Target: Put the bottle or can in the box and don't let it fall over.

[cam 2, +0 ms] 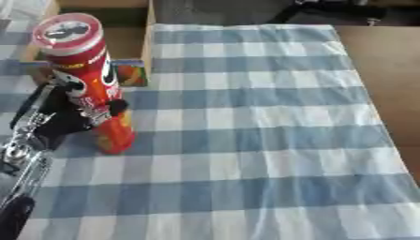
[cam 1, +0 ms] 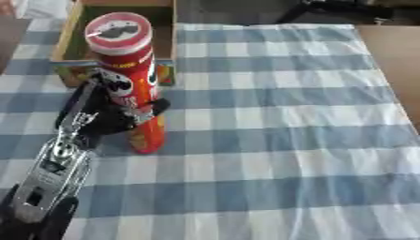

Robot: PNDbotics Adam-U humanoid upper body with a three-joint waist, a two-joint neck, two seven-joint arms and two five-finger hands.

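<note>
Curled round the middle of the red can (cam 1: pixel 130 79), my left hand (cam 1: pixel 102 115) held it upright on the checked surface (cam 1: pixel 287 117), just short of the wooden box (cam 1: pixel 70 28) beyond, so it wouldn't topple.

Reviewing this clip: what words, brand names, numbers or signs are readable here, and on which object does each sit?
No text reads clearly.
Red chip can, held by the left hand: a moustached face logo on the lid and on the side; the lettering is too blurred to read.
Box: a colourful printed front panel, too blurred to read.
Checked tablecloth: no text.
</note>
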